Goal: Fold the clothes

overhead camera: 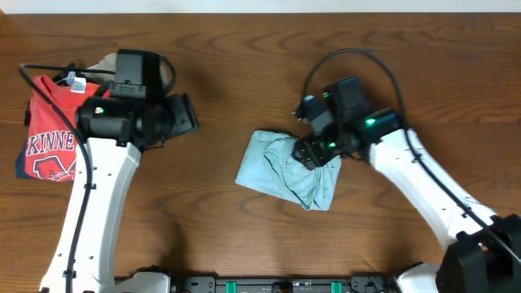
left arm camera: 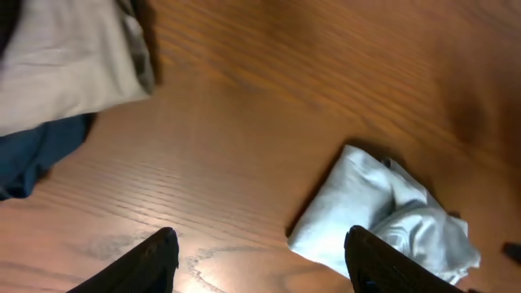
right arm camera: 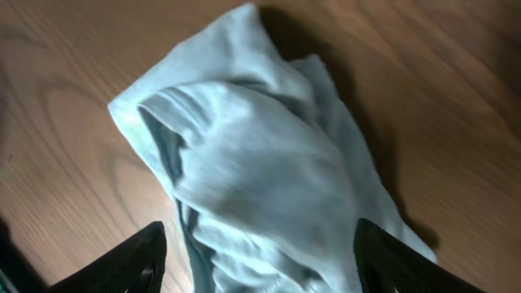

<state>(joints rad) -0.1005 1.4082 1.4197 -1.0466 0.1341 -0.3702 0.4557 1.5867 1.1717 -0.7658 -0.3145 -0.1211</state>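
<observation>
The clothes (overhead camera: 286, 171) are one pale blue-grey garment lying crumpled and partly folded at the table's middle. My right gripper (overhead camera: 309, 152) hovers over its right upper part. In the right wrist view the jaws (right arm camera: 260, 244) stand wide apart, open, with the bunched clothes (right arm camera: 252, 155) lying under and between the two dark fingers. My left gripper (overhead camera: 187, 114) sits to the left, apart from the garment. From its wrist camera the left gripper (left arm camera: 260, 248) is open over bare wood, and the clothes (left arm camera: 383, 216) lie just beyond its right finger (left arm camera: 383, 264).
A red T-shirt with white lettering (overhead camera: 50, 134) lies at the far left, with a beige folded garment (overhead camera: 106, 65) behind the left arm. The left wrist view shows that beige garment (left arm camera: 65, 57) and some dark blue cloth (left arm camera: 32, 155). A black cable (overhead camera: 342, 55) arcs above the right arm.
</observation>
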